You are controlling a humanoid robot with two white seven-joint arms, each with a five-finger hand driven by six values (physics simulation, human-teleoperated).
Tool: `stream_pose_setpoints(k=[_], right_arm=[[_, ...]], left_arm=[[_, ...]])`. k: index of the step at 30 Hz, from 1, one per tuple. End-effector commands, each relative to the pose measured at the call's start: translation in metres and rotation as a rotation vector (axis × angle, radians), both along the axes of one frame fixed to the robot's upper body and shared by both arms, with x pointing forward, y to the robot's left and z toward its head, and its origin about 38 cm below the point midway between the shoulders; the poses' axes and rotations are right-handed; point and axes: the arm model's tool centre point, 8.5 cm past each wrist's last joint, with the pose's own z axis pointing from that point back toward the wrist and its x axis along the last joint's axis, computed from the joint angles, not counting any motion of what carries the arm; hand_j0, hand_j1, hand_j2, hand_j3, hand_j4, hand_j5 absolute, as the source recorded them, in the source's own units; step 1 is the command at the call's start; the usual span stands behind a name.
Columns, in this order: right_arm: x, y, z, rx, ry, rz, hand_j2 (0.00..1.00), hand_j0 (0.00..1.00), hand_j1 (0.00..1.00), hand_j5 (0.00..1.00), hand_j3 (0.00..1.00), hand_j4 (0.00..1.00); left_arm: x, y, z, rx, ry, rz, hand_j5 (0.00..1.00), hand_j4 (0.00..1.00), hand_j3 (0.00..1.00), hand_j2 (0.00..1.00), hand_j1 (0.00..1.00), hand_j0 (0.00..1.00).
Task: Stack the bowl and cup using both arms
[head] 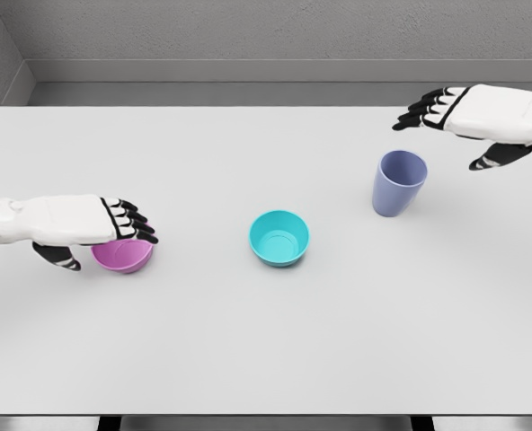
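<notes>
A pink bowl [125, 259] stands upright at the table's left, partly covered by my left hand [104, 241]. That hand lies over the bowl's rim with its fingers stretched across the top and its thumb down at the bowl's left, not clamped on it. A teal bowl [279, 238] stands upright in the middle. A lilac cup [398, 182] stands upright to its right, further back. My right hand [444, 139] hovers above and to the right of the cup, fingers spread and holding nothing.
The white table [266, 350] stretches across the whole view, with a grey wall behind its far edge. Its front edge runs along the bottom of the picture.
</notes>
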Motion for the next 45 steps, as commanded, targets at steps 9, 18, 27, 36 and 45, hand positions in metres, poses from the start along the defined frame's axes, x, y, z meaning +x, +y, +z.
stream_pose_setpoints(k=[9,18,27,36,45], right_arm=[[0.006,0.03,-0.015,-0.008,0.014,0.066,1.0,1.0,1.0,1.0,1.0,1.0],[0.015,0.023,-0.017,0.002,0.026,0.025,1.0,1.0,1.0,1.0,1.0,1.0],[0.02,0.017,-0.027,0.001,0.055,0.001,1.0,1.0,1.0,1.0,1.0,1.0],[0.021,0.024,-0.034,-0.04,0.052,0.011,1.0,1.0,1.0,1.0,1.0,1.0],[0.028,0.028,-0.04,-0.077,0.04,-0.024,1.0,1.0,1.0,1.0,1.0,1.0]], left_arm=[[0.003,-0.014,-0.008,0.004,-0.013,-0.026,1.0,1.0,1.0,1.0,1.0,1.0],[0.009,-0.008,-0.014,0.005,-0.003,0.001,1.0,1.0,1.0,1.0,1.0,1.0],[0.011,-0.01,-0.018,0.004,0.002,0.004,1.0,1.0,1.0,1.0,1.0,1.0],[0.015,-0.013,-0.026,0.005,0.006,0.011,1.0,1.0,1.0,1.0,1.0,1.0],[0.015,-0.012,-0.027,0.007,0.008,0.012,1.0,1.0,1.0,1.0,1.0,1.0]])
